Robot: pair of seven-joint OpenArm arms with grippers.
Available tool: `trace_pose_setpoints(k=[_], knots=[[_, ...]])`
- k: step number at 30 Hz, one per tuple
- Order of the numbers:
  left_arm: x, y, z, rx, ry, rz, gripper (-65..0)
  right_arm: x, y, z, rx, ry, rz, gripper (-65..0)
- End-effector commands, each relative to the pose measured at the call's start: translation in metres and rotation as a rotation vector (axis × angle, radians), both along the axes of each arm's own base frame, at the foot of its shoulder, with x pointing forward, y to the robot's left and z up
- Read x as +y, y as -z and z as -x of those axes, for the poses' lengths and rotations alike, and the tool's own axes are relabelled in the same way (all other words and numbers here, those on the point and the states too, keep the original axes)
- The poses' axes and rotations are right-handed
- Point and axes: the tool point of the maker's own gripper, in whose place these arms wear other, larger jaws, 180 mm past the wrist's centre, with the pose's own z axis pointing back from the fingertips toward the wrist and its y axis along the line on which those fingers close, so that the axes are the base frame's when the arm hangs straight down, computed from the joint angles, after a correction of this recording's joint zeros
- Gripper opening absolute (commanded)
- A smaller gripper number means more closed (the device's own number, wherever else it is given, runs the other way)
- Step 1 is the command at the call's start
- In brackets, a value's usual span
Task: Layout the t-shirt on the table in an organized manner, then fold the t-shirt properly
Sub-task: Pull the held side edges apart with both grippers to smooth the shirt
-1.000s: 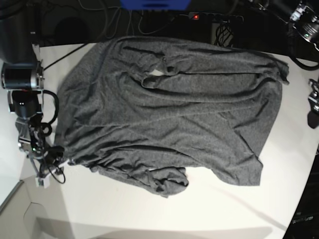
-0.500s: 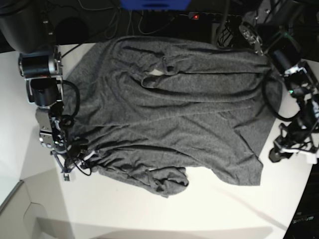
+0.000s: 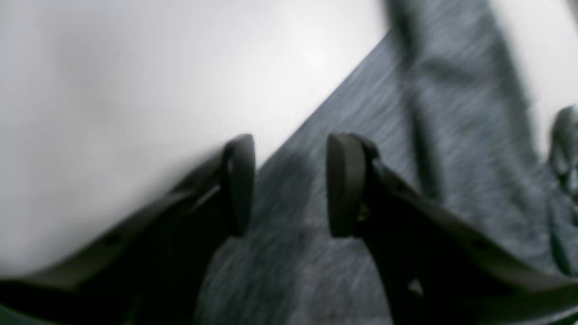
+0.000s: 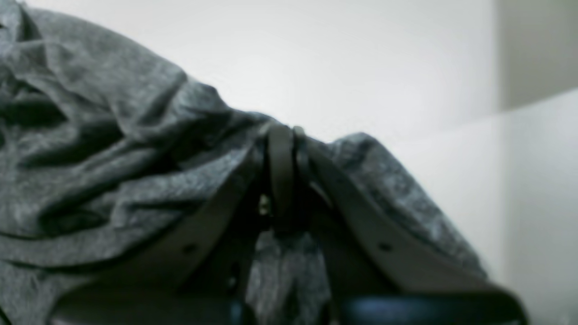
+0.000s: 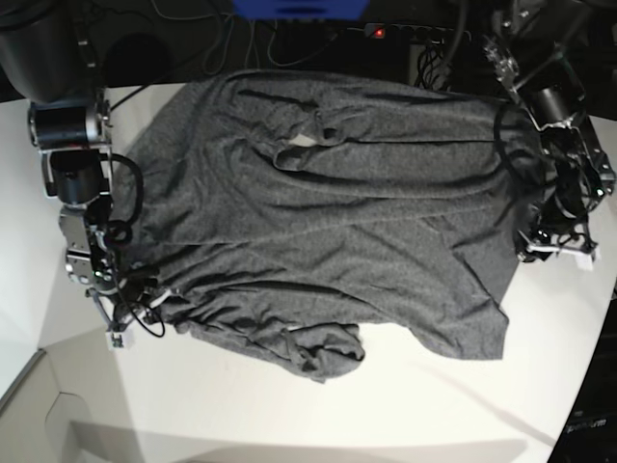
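Right wrist: t-shirt (image 4: 135, 149) fold pinched within right pincer (image 4: 286, 149).

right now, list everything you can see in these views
t-shirt: one, heathered dark grey, spread rumpled across the middle of the table, bunched at its lower edge
table: one, white, under the shirt, curved edge at lower right
power strip: one, black with a red light, beyond the far edge
cables: several, dark, on the floor behind the table
blue object: one, at the top edge, cut off
left pincer: one, black, jaws apart over the shirt's edge where it meets bare table
right pincer: one, dark, jaws closed on a fold of the shirt
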Motion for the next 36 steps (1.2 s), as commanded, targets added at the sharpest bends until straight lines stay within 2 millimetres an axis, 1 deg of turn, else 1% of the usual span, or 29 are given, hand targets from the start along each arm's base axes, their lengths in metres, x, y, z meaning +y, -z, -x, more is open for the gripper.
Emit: trace_pose_setpoints(k=[1,5,7,9,11,12,15,16,17,18,20,22,25,27,29,30,32,34,36], knots=[[0.008,-0.004,-0.001,0.012,-0.003,-0.022,-39.3,-0.005,-0.026,-0.018,-0.073,0.008,-0.002,-65.0],[0.011,0.002,0.007,0.024,-0.009,-0.031,-39.3,-0.006,-0.018,-0.012,-0.058,0.009,0.0,-65.0],[0.026,-0.001,0.013,0.037,-0.014,-0.06,-39.3,-0.006,-0.018,-0.012,-0.058,0.007,0.001,-65.0],[0.036,-0.007,0.014,0.04,-0.006,-0.092,-39.3,-0.006,-0.017,-0.011,-0.056,0.007,0.001,-65.0],[0.047,-0.023,0.01,0.018,0.0,-0.131,-39.3,-0.006,-0.017,-0.011,-0.056,0.007,0.001,-65.0],[0.05,-0.037,0.006,-0.007,0.007,-0.159,-39.4,-0.006,-0.017,-0.011,-0.056,0.007,0.001,-65.0],[0.048,-0.071,-0.001,-0.065,0.041,-0.228,-39.5,-0.006,-0.016,-0.01,-0.052,0.008,0.001,-65.0],[0.044,-0.09,-0.007,-0.101,0.058,-0.262,-40.3,-0.006,-0.015,-0.01,-0.048,0.007,0.001,-65.0],[0.037,-0.105,-0.012,-0.133,0.071,-0.275,-42.7,-0.006,-0.015,-0.01,-0.049,0.009,0.0,-65.0],[0.025,-0.113,-0.017,-0.16,0.084,-0.274,-46.5,-0.006,-0.015,-0.01,-0.049,0.009,0.0,-65.0],[0.01,-0.121,-0.021,-0.191,0.096,-0.269,-55.4,-0.006,-0.015,-0.01,-0.047,0.009,0.0,-65.0],[-0.003,-0.118,-0.024,-0.192,0.11,-0.25,-65.0,-0.006,-0.015,-0.01,-0.047,0.009,0.0,-65.0],[-0.032,-0.094,-0.03,-0.142,0.192,-0.225,-63.7,-0.007,-0.009,-0.004,-0.036,0.011,0.0,-65.0],[-0.043,-0.073,-0.029,-0.092,0.226,-0.198,-65.0,-0.007,-0.007,-0.002,-0.033,0.011,0.0,-65.0],[-0.046,-0.055,-0.024,-0.047,0.232,-0.168,-65.0,-0.008,-0.005,-0.001,-0.03,0.012,0.001,-65.0],[-0.047,-0.047,-0.022,-0.028,0.231,-0.154,-65.0,-0.014,-0.006,0.0,-0.03,0.018,0.009,-65.0],[-0.045,-0.032,-0.019,-0.002,0.218,-0.138,-65.0,-0.016,-0.006,0.001,-0.029,0.021,0.01,-65.0],[-0.033,-0.024,-0.019,0.008,0.192,-0.174,-65.0,-0.017,-0.006,0.001,-0.031,0.022,0.011,-65.0],[-0.025,-0.007,-0.013,0.045,0.18,-0.211,-65.0,-0.018,-0.006,0.001,-0.031,0.023,0.013,-65.0]])
